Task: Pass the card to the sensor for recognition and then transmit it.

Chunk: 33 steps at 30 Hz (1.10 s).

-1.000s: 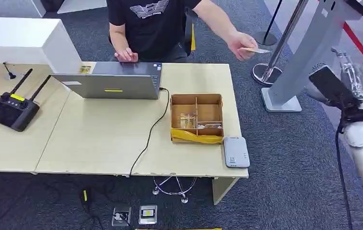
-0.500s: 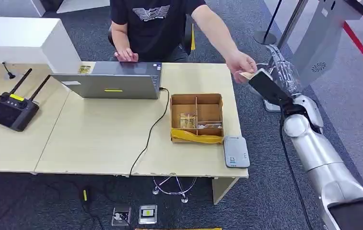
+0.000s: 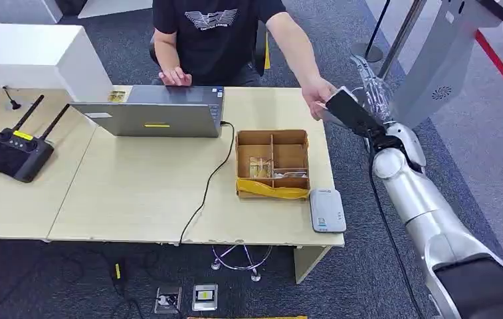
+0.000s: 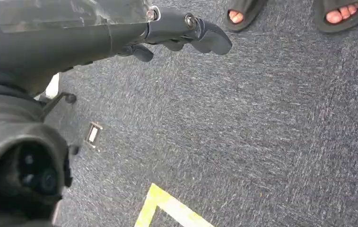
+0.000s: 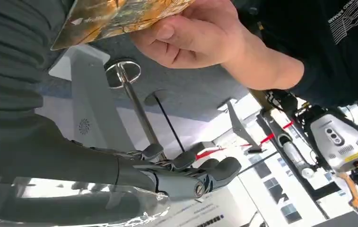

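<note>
A person's hand (image 3: 316,98) holds the card (image 5: 120,16) beside the right hand (image 3: 370,86), whose fingers (image 5: 200,175) are spread, holding nothing. The wrist cover hides much of the card. A laptop (image 3: 149,118) and divided box (image 3: 272,163) sit on the tabletop (image 3: 135,193).

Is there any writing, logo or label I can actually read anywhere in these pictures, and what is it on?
Person's black T-shirt: a white logo with a line of print beneath, too small to read; the right wrist view shows pale letters cut off at the edge, not legible.
Laptop: yellow strip and white sticker, blurred.
Black remote: yellow label, unreadable.
Grey sensor: small markings, unreadable.
Card: colourful picture, no legible words.
No text can be quoted.
</note>
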### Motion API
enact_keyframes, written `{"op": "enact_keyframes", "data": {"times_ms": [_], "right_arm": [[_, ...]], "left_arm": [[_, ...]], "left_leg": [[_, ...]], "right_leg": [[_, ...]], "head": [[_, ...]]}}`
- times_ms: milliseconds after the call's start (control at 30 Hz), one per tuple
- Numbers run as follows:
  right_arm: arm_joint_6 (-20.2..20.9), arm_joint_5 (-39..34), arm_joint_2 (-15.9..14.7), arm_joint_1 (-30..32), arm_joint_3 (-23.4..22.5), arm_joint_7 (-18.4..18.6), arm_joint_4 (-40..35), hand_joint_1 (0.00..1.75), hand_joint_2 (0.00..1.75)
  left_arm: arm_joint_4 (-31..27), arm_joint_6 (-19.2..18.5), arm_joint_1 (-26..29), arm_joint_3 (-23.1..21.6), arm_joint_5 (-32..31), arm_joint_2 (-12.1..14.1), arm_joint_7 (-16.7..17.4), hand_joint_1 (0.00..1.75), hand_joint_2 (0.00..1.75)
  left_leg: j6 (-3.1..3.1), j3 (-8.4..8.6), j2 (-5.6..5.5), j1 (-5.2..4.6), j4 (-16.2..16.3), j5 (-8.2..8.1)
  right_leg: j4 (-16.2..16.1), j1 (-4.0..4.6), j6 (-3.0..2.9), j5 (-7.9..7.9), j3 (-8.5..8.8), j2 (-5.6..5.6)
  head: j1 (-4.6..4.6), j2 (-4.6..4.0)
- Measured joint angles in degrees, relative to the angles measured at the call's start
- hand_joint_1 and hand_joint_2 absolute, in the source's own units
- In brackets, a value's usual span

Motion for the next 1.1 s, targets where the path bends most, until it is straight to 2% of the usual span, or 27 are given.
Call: {"op": "enact_keyframes", "data": {"times_ms": [267,300,333,500,600,700,867,1100], "right_arm": [[-0.44,0.26,0.39,-0.84,0.44,-0.22,1.92,0.00,1.75],[-0.48,0.26,0.39,-0.87,0.52,-0.30,2.10,1.05,1.75],[-0.50,0.26,0.39,-0.90,0.63,-0.46,2.29,1.75,1.75],[-1.09,-0.68,0.46,-0.98,0.87,-2.38,2.80,1.75,1.75],[-2.78,0.04,0.72,-0.98,0.94,-3.52,2.51,1.75,1.75],[-2.82,0.09,0.92,-0.95,1.05,-2.40,0.89,1.75,1.75],[-2.47,0.46,1.05,-0.80,1.92,-0.44,-3.52,1.75,1.75],[-2.36,-0.79,1.09,-0.78,2.54,-0.96,-5.86,1.75,1.75]], "left_arm": [[0.00,-0.04,0.02,-0.02,0.00,0.00,0.00,0.00,0.00],[0.00,-0.04,0.02,-0.02,0.00,0.00,0.00,0.00,0.00],[0.00,-0.04,0.03,-0.02,0.00,0.00,0.00,0.00,0.00],[0.00,0.13,0.04,-0.02,0.48,0.02,0.02,0.00,0.00],[-0.02,0.61,-0.02,-0.26,-0.66,-0.04,-0.35,0.00,0.00],[-0.11,2.01,-0.36,-0.85,-1.55,-0.88,-1.46,0.00,0.00],[-0.33,1.86,-0.49,-1.46,-2.38,-2.08,-1.81,0.00,0.00],[-0.39,1.92,-0.46,-1.86,-2.16,-2.16,-1.49,0.00,0.00]], "left_leg": [[0.00,0.01,0.00,0.00,0.00,0.00],[0.00,0.01,0.00,0.00,0.00,0.00],[0.00,0.00,0.00,0.00,0.00,0.00],[0.00,0.00,0.00,0.00,0.00,0.00],[0.00,0.01,0.00,0.00,0.00,0.00],[0.00,0.02,0.00,-0.01,0.01,0.00],[-0.01,0.04,0.08,0.00,0.01,0.00],[-0.01,0.04,0.10,0.00,0.01,0.00]], "right_leg": [[0.00,0.00,-0.01,0.01,0.00,0.00],[0.00,0.00,-0.02,0.01,0.00,0.00],[0.00,0.00,-0.03,0.02,0.00,0.00],[0.00,0.00,-0.03,0.02,0.00,0.00],[0.00,0.00,-0.04,0.03,0.00,0.00],[-0.01,-0.01,-0.04,0.03,-0.01,0.00],[0.00,0.00,-0.04,0.03,-0.02,0.16],[0.00,0.00,-0.04,0.03,-0.03,0.17]], "head": [[0.00,0.00],[0.00,0.00],[0.00,0.00],[0.00,0.00],[-0.02,0.00],[0.02,0.00],[0.00,0.00],[0.00,0.00]]}}
